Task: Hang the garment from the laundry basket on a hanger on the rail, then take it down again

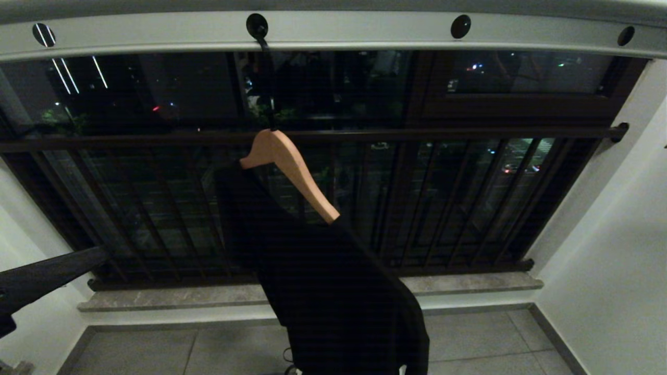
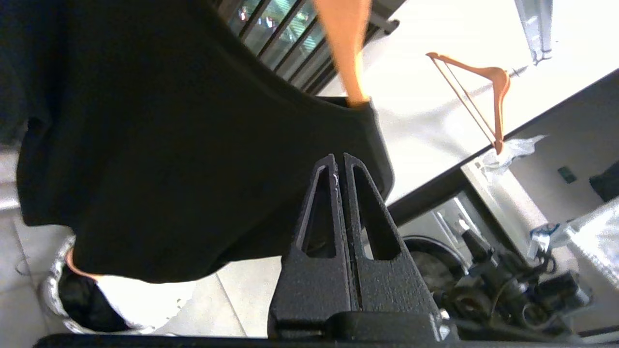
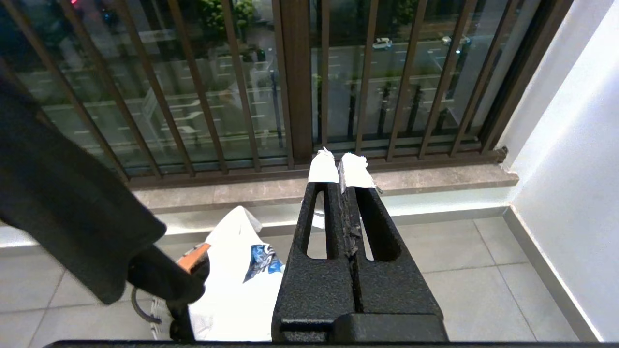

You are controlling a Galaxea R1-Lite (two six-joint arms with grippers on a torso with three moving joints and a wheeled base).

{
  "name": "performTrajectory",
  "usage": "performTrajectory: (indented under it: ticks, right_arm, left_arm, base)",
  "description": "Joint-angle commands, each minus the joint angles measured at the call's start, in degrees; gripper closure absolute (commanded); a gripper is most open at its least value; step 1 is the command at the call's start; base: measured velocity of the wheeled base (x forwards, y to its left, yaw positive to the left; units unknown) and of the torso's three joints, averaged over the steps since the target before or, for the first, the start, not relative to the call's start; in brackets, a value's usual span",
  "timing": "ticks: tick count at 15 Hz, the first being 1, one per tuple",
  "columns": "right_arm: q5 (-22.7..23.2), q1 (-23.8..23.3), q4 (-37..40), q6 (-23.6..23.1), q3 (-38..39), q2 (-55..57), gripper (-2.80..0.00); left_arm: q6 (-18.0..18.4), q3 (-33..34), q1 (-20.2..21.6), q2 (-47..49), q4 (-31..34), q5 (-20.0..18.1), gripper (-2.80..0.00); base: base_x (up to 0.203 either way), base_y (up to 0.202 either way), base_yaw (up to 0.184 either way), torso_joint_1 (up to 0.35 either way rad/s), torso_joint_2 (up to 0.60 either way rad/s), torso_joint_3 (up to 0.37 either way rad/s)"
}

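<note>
The black garment (image 1: pixel 333 291) hangs on a wooden hanger (image 1: pixel 292 169) hooked at the rail's (image 1: pixel 365 34) eleven o'clock. My left gripper (image 2: pixel 341 162) is closed, empty; the right gripper (image 3: pixel 341 166) is closed. Next I unhook the hanger.

Left gripper (image 2: pixel 340 162) closed, empty, seemingly low left; right gripper (image 3: pixel 342 166) closed, parked
</note>
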Motion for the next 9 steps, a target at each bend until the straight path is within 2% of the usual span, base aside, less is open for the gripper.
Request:
performTrajectory:
  ticks: [1, 3, 6, 9]
  right_arm:
    - [0.00, 0.00, -0.02, 0.01, 0.00, 0.07, 0.00]
    - [0.00, 0.00, -0.02, 0.01, 0.00, 0.07, 0.00]
    - [0.00, 0.00, -0.02, 0.01, 0.00, -0.01, 0.00]
    - [0.00, 0.00, -0.02, 0.01, 0.00, 0.07, 0.00]
  left_arm:
    - [0.19, -0.02, 0.06, -6.81, 2.38, -0.08, 0.00]
    - [0.96, -1.75, 0.13, -11.74, 7.76, -0.01, 0.00]
    - [2.68, -8.50, 0.14, -17.14, 22.86, 0.00, 0.00]
    - [3.92, -14.24, 1.76, -22.51, 32.94, 0.02, 0.00]
  base:
    - [0.000, 0.000, 0.000, 0.000, 0.00, 0.000]
    - [0.000, 0.000, 0.000, 0.000, 0.00, 0.000]
    - [0.000, 0.000, 0.000, 0.000, 0.00, 0.000]
    - [0.000, 0.000, 0.000, 0.000, 0.00, 0.000]
